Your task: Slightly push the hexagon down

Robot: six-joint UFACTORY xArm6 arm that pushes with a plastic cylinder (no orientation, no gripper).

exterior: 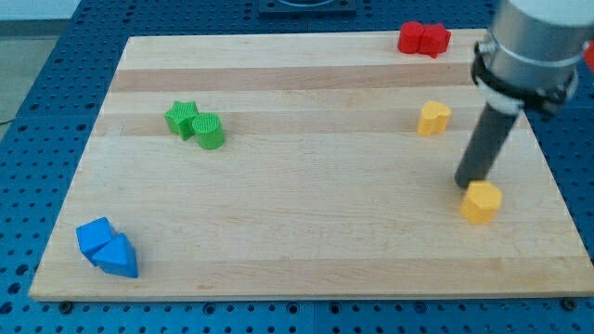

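The wooden bench (pixel 306 232) carries no containers, only loose blocks. My end effector is a bare rod with nothing to spread or pinch; my tip (pixel 467 183) touches the yellow hexagon's (pixel 481 202) upper edge, at the view's right.

Lab setup: wooden board (pixel 306 223) on blue perforated bench (pixel 37 102), robot arm (pixel 529 46).
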